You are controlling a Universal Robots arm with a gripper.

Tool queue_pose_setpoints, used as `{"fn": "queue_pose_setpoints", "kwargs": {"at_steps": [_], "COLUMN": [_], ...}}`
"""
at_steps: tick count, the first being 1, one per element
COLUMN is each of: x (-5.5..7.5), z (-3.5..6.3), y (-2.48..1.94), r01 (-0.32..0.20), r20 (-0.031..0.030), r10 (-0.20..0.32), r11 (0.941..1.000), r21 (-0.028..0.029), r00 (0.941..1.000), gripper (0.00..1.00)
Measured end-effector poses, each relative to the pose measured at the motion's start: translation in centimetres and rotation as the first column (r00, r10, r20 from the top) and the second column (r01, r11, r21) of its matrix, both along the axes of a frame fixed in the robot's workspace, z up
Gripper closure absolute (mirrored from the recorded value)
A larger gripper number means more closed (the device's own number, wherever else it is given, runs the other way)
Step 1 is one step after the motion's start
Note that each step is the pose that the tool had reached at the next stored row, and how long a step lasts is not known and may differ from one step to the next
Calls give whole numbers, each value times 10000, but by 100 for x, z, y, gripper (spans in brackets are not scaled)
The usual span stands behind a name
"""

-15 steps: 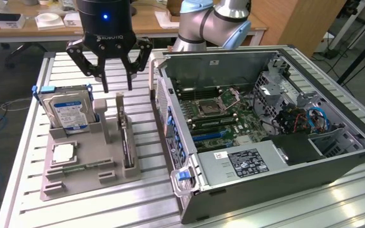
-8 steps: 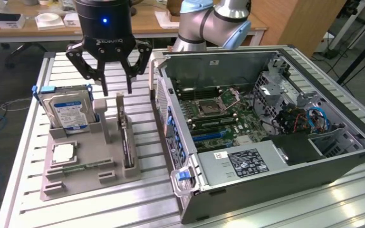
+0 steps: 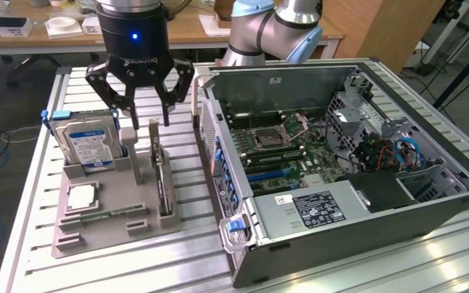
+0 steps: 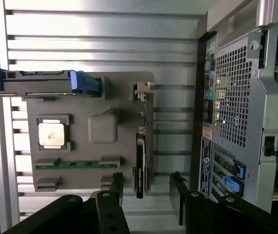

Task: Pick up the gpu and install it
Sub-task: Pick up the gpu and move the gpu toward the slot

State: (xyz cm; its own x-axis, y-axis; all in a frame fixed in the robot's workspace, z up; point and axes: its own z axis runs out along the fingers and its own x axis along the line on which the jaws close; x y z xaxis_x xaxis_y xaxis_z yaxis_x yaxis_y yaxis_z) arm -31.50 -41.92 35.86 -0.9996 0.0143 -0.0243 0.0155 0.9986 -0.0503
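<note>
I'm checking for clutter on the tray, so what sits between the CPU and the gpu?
In the wrist view, a raised grey block of the tray stands between the CPU and the gpu, apart from both.

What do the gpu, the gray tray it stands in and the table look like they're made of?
The gpu: matte black, likely circuit board. The gray tray: dull, even gray, probably plastic, perhaps printed. The table: bright ribbed slats with glare, likely aluminium.
</note>
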Motion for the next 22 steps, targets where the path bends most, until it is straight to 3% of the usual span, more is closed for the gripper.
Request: {"fn": "queue_pose_setpoints", "kwargs": {"at_steps": [10, 22], "x": [-11, -14], "z": [-180, -397], "y": [-1, -3], "r01": [1, 2], "r20": [1, 1], "r10": [-1, -2], "r11": [10000, 10000], "r21": [-51, -55], "r00": [10000, 10000], "gripper": [49, 49]}}
